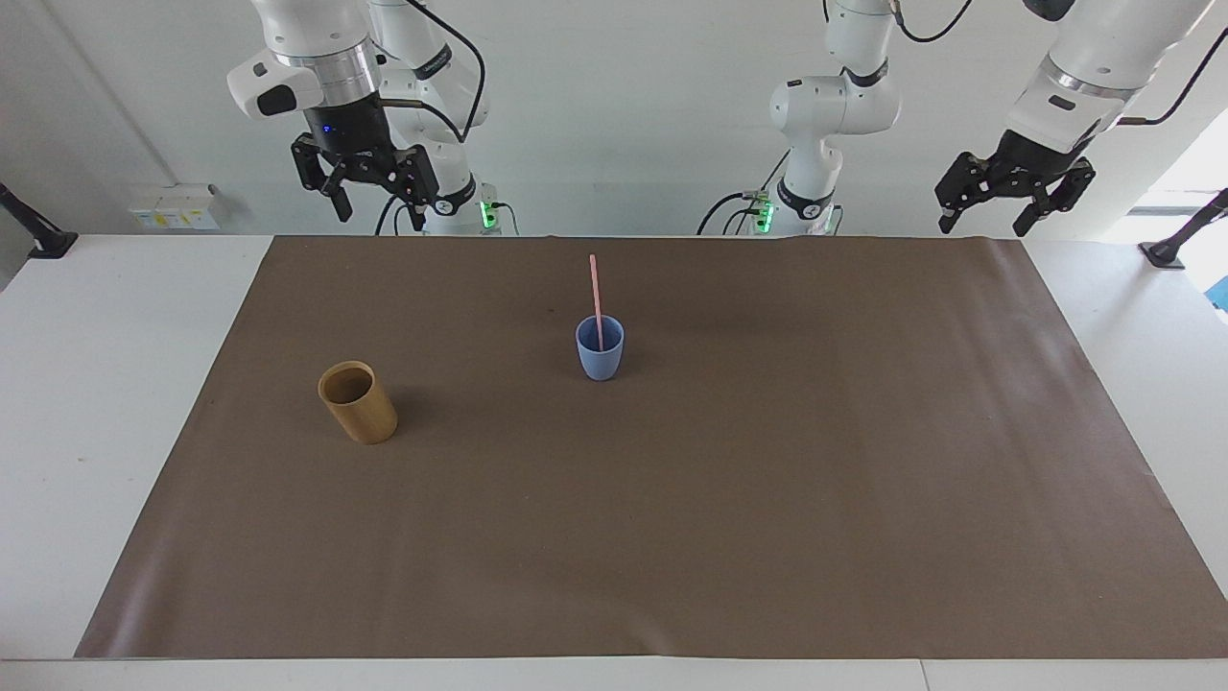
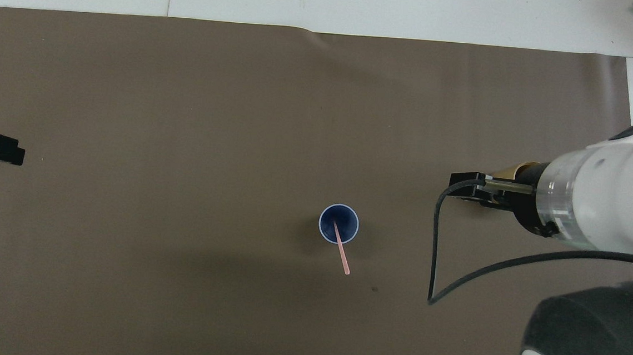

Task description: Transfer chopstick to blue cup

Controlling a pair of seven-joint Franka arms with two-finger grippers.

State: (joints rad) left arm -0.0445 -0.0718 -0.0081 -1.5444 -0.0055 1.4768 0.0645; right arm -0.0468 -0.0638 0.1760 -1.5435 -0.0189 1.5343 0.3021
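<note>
I see the chopstick (image 1: 596,299) standing in the blue cup (image 1: 600,349), leaning on its rim toward the robots. Cup sits mid-mat (image 1: 767,480). Bamboo cup (image 1: 358,402) is well apart, toward the right arm's end. Right gripper (image 1: 379,203) raised over the mat near the bamboo cup, fingers spread, empty. Left gripper (image 1: 988,219) waits high at its own end, fingers released.

white wall (image 1: 672,96), white table (image 1: 115,384) w/ brown mat (image 1: 767,480), wall socket (image 1: 173,206).
</note>
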